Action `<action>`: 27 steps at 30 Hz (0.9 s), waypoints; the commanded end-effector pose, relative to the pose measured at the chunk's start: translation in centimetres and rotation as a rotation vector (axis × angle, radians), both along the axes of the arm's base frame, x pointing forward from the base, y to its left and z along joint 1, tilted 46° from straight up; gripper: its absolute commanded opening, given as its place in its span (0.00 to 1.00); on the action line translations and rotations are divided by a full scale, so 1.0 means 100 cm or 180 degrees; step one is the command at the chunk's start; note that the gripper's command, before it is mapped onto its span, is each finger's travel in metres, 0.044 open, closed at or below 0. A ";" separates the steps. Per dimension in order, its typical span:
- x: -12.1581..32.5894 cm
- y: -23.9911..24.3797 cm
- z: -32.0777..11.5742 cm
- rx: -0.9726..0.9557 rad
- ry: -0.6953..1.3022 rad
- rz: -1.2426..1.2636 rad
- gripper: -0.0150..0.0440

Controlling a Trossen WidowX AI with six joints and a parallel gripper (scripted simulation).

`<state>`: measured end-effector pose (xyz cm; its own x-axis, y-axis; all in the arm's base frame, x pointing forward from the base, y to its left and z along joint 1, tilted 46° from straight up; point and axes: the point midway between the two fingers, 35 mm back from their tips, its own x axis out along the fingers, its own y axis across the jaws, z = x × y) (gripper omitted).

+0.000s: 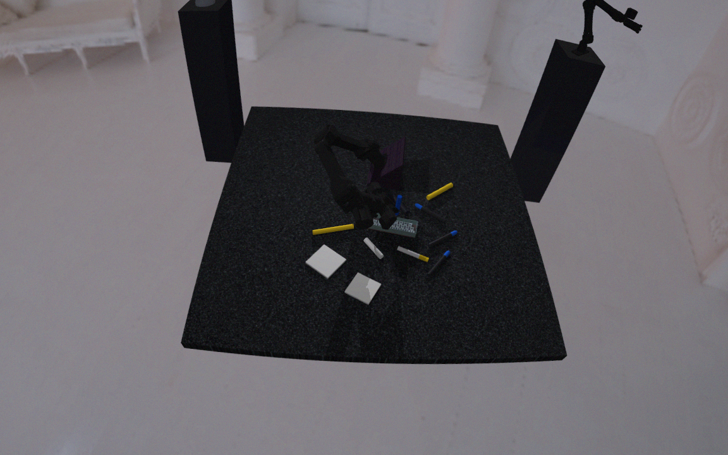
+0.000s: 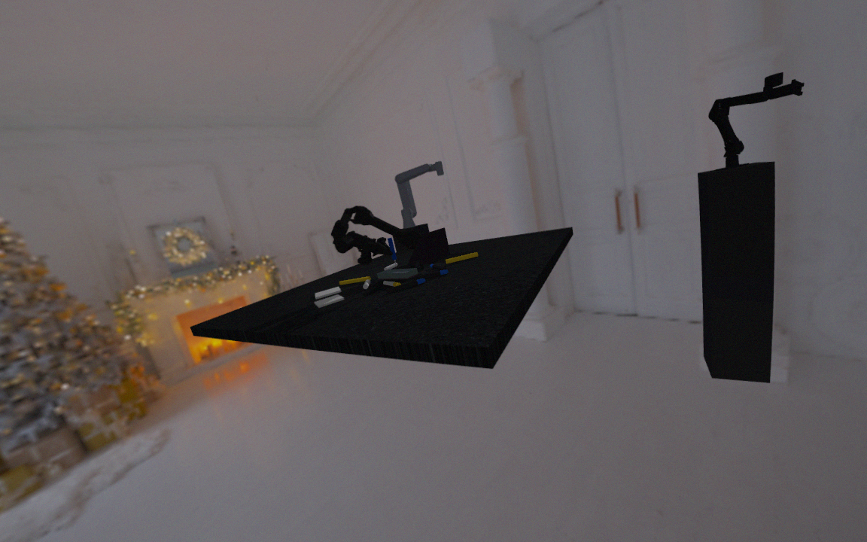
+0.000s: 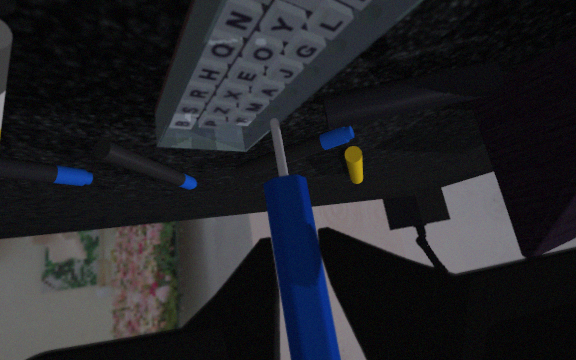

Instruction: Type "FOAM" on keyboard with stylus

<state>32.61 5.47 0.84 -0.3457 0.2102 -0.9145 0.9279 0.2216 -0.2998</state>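
My gripper [image 3: 295,243] is shut on the blue stylus [image 3: 294,215] [image 1: 398,204] [image 2: 391,249]. The stylus's thin grey tip points up the wrist view and appears against the side rim of the keyboard [image 3: 208,139] [image 1: 407,232] [image 2: 397,273], beside the row with G, J, A and M. Whether the tip touches anything or hangs above it cannot be told. The O key [image 3: 263,53] and the A key [image 3: 269,92] show in the wrist view. I cannot make out an F key. The arm hides part of the keyboard in the top view.
Yellow sticks [image 1: 332,229] [image 1: 439,191], a white stick [image 1: 373,248], a white stick with a yellow end [image 1: 412,254] and several black sticks with blue ends lie around the keyboard. Two white tiles [image 1: 325,261] [image 1: 362,287] lie nearer the front edge. A purple panel [image 1: 394,156] stands behind.
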 end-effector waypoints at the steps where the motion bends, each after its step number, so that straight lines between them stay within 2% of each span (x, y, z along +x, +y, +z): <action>1: -0.001 0.002 -0.002 0.0002 0.0001 0.0002 0.25; 9: -0.013 0.022 -0.015 0.0011 0.0015 -0.0033 0.25; 21: -0.014 0.009 -0.029 0.0008 0.0012 -0.0033 0.25; 24: -0.014 0.007 -0.032 0.0008 0.0012 -0.0033 0.39; 27: -0.014 0.006 -0.033 0.0007 0.0012 -0.0033 0.39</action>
<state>31.34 6.29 -2.18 -0.3438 0.2199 -0.9129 0.9305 0.2102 -0.2998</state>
